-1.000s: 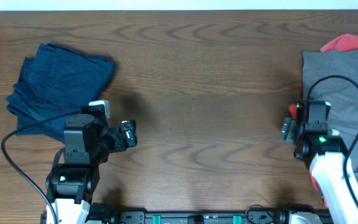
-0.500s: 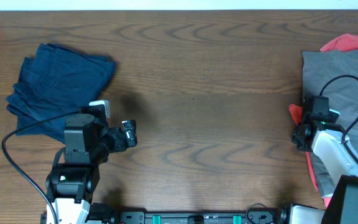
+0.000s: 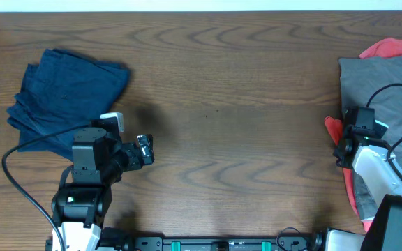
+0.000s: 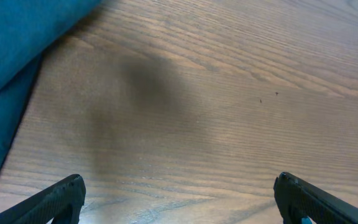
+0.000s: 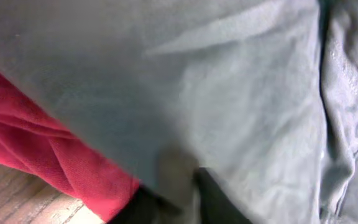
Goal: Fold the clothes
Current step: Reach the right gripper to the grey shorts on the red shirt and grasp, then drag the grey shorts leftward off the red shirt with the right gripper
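1 folded, 2 to go
Blue shorts (image 3: 68, 90) neat at 10; grey shorts (image 3: 382, 84), red shirt (image 3: 393, 47) heaped at 3. L tool (image 4: 179, 200) open; R tool (image 5: 178, 202): closing on the grey.

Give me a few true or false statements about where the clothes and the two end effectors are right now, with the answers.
1. The navy shorts lie on the left part of the table. True.
2. The left end effector grips the navy shorts. False: it is open above bare wood beside them.
3. Red cloth shows beside the grey garment. True.
4. The right end effector is over the table's middle. False: it is at the right edge, down at the grey garment.
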You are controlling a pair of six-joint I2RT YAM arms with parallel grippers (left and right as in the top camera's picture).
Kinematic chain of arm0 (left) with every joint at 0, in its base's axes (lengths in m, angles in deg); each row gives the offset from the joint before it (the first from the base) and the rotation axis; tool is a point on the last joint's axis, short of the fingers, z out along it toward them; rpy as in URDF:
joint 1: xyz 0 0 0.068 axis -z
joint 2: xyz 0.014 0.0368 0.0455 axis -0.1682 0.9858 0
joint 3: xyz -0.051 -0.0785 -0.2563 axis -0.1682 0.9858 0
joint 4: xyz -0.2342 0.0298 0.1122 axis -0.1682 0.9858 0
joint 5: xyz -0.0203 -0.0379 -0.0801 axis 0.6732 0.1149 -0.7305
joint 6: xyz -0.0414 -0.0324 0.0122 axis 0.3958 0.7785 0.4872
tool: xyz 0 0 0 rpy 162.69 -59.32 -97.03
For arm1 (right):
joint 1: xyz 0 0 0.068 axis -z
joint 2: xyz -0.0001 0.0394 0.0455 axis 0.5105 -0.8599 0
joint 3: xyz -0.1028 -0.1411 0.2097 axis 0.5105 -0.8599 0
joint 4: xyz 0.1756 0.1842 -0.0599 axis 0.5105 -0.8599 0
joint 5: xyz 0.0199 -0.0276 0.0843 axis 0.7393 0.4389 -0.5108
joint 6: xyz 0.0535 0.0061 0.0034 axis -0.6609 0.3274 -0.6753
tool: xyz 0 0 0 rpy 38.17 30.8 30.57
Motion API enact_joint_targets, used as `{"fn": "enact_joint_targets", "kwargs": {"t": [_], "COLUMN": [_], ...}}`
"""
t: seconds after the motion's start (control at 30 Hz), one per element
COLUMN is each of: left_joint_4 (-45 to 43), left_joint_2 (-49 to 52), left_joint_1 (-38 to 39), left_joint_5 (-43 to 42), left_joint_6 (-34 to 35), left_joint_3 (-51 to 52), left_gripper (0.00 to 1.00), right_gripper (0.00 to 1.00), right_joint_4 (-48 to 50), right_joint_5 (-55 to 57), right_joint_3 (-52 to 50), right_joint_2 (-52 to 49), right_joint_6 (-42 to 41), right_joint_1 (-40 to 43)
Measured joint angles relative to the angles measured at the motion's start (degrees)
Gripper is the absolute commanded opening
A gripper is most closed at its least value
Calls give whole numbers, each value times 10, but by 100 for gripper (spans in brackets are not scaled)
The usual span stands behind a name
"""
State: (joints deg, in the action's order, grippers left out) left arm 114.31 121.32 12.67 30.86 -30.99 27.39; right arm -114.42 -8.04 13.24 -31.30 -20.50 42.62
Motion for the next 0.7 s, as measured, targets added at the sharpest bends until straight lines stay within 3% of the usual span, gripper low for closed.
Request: {"fn": "enact_joint_targets", "kwargs": {"t": [0.2, 0.5, 0.7], "left_joint_4": [0, 0, 0], "left_joint_2": [0, 0, 0], "left_joint_1": [0, 0, 0], "left_joint_5": [0, 0, 0], "left_joint_6": [0, 0, 0], "left_joint_3": [0, 0, 0], "left_gripper": [98, 98, 98], "right_gripper": [1, 1, 1], "right_joint_4": [-47, -129, -196], "right_joint_5": [-43, -367, -463], "right_joint_3": [33, 197, 205], "right_joint_2": [32, 142, 160], "right_joint_6": [19, 132, 146], "right_joint_1": [2, -9, -96]}}
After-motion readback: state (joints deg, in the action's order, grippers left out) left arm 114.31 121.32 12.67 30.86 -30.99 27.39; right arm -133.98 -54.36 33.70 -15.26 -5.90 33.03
